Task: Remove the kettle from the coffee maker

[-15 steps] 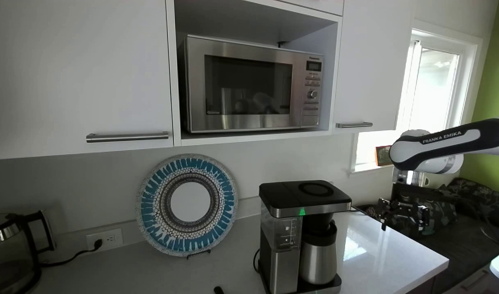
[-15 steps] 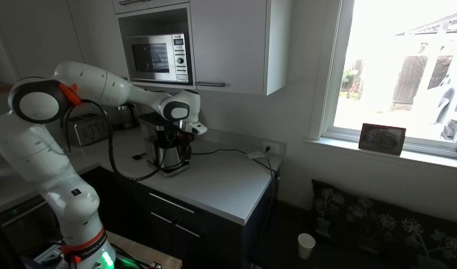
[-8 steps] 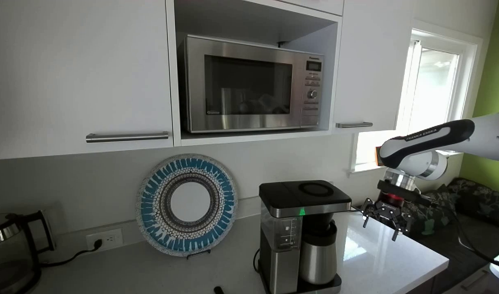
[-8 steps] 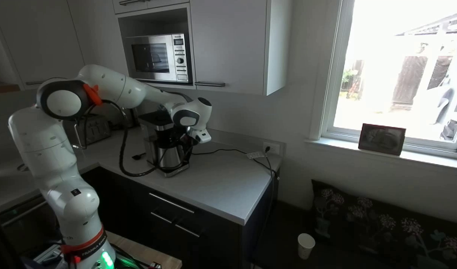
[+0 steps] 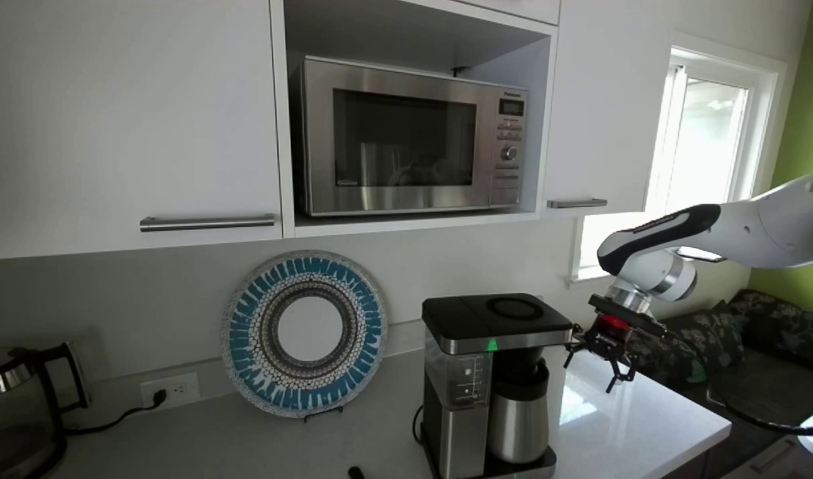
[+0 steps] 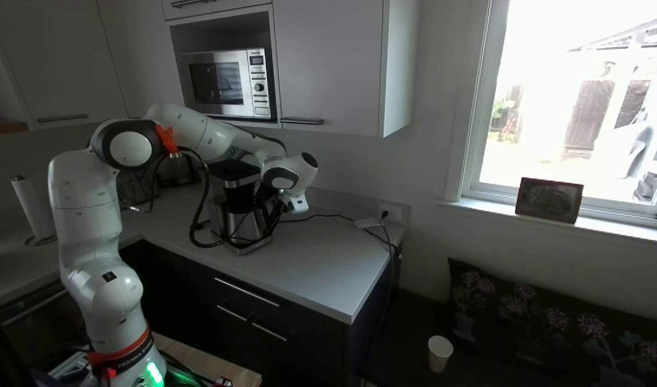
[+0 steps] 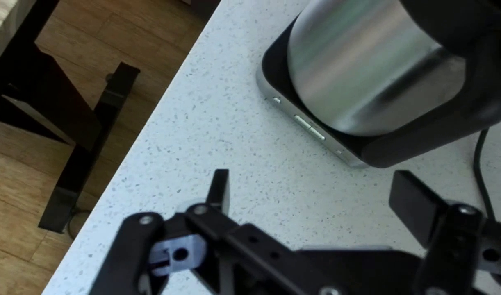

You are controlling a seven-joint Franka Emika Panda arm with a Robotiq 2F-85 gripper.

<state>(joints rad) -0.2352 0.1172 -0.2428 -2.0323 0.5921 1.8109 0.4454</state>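
Standing in the coffee maker (image 5: 464, 426), long axis upright, the kettle (image 5: 519, 429) points its handle (image 7: 439, 130) toward your claw (image 7: 314, 190), fingers (image 7: 412, 205) wide apart.

The robot arm (image 6: 89, 193) rose to a bent elbow (image 6: 129, 150), beyond which the forearm (image 6: 213, 138) sloped downward. In an exterior view the wrist (image 5: 652, 269) was tilted, the gripper (image 7: 314, 190) hanging below it, though its dark outline there left the exact slant uncertain; in the wrist view the two fingers (image 7: 416, 207) stood well apart.
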